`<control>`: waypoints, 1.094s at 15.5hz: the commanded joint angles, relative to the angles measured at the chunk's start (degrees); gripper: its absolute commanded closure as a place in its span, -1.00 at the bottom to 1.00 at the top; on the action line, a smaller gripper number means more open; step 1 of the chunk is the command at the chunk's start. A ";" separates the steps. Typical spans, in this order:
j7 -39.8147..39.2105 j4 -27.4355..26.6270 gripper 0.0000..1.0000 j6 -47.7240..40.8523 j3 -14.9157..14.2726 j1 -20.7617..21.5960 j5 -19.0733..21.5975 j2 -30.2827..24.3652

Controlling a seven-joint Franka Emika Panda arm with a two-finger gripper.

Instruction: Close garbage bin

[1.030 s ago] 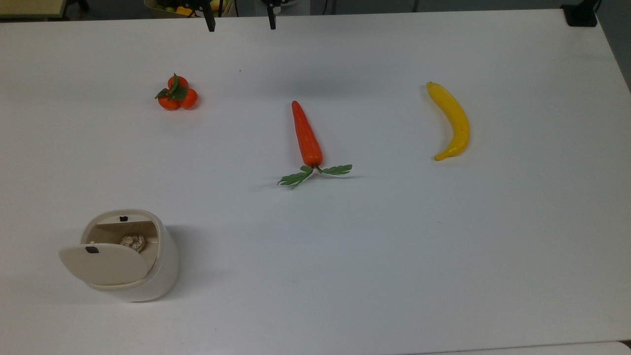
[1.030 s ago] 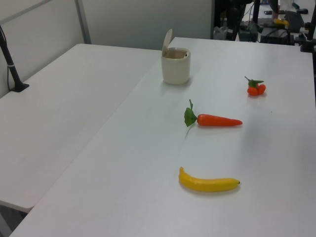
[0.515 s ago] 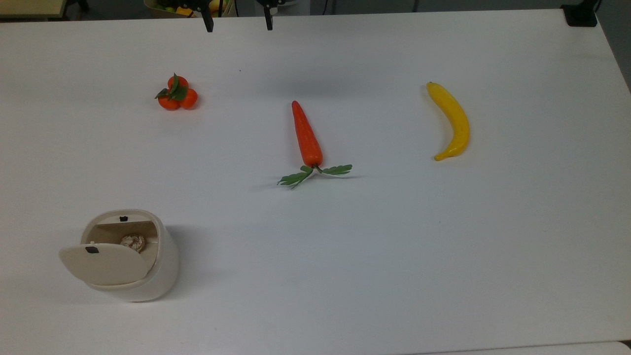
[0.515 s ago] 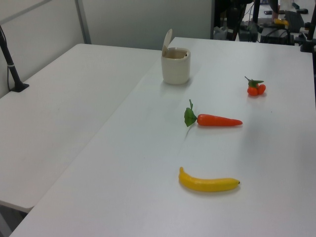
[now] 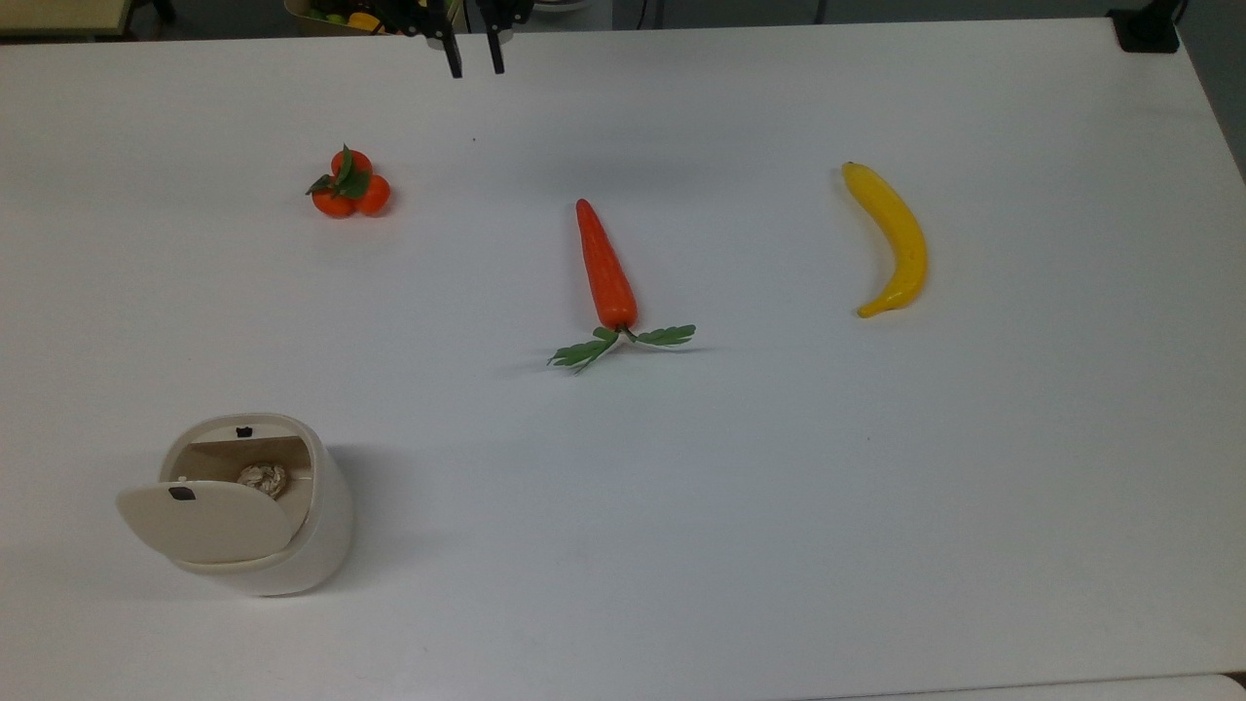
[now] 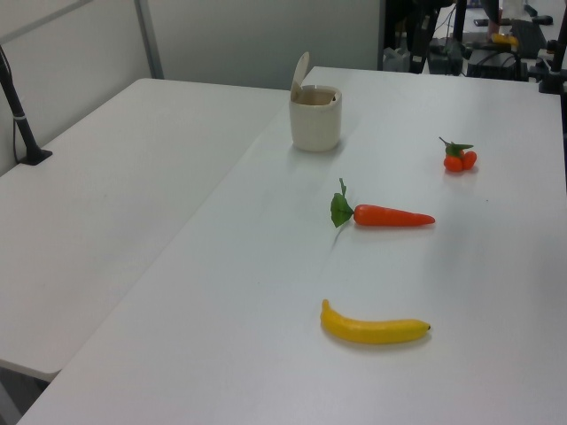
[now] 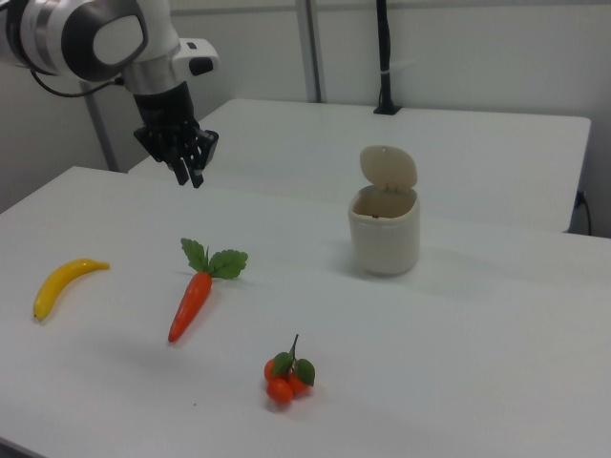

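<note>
Going left to right across the top view, the garbage bin (image 5: pixel 255 511) stands at the near left of the white table (image 5: pixel 740 506), its beige lid (image 5: pixel 207 520) swung up on its hinge so the mouth is uncovered; a small black tab (image 5: pixel 181 494) sits on the lid, and a pale crumpled lump (image 5: pixel 264 477) lies inside. Further back and a little to the right lies a cluster of small tomatoes (image 5: pixel 349 185) with green leaves. Above the table's far edge, just right of the tomatoes, hangs the gripper (image 5: pixel 474 60), its two dark fingers pointing down with a narrow gap between them, holding nothing. In the right view the gripper (image 7: pixel 189 172) hangs in the air above the table, well apart from the bin (image 7: pixel 385 225), whose lid (image 7: pixel 389 169) stands nearly upright. Near the middle of the top view the carrot (image 5: pixel 604 267) lies with its green leaves toward the camera, and far to the right the banana (image 5: pixel 894 239) curves on the bare tabletop.
</note>
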 commanded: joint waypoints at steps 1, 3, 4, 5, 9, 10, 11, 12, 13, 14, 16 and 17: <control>-2.12 -1.32 1.00 1.57 -0.14 0.01 -0.24 -0.66; -2.04 -1.32 1.00 1.65 -0.14 0.01 0.11 -0.66; -2.04 -1.32 1.00 1.65 -0.05 0.01 0.11 -0.66; -2.03 -1.23 1.00 1.74 -0.05 0.01 0.20 -0.58; -1.43 -1.32 1.00 6.82 -0.14 0.01 0.81 0.48; -0.98 -1.32 1.00 8.67 -0.05 -0.08 0.81 1.18; -0.89 -1.32 1.00 10.77 -0.05 -0.34 1.08 1.53; -0.89 -1.23 1.00 12.80 -0.05 -0.78 1.17 1.88; -0.54 -1.06 1.00 14.47 -0.14 -1.05 1.25 2.58; 0.68 -0.79 1.00 16.05 -0.05 -1.40 1.78 3.02; 3.14 -0.70 1.00 20.96 -0.14 -1.66 2.22 4.52; 3.93 -0.79 1.00 24.21 -0.14 -1.66 2.22 5.04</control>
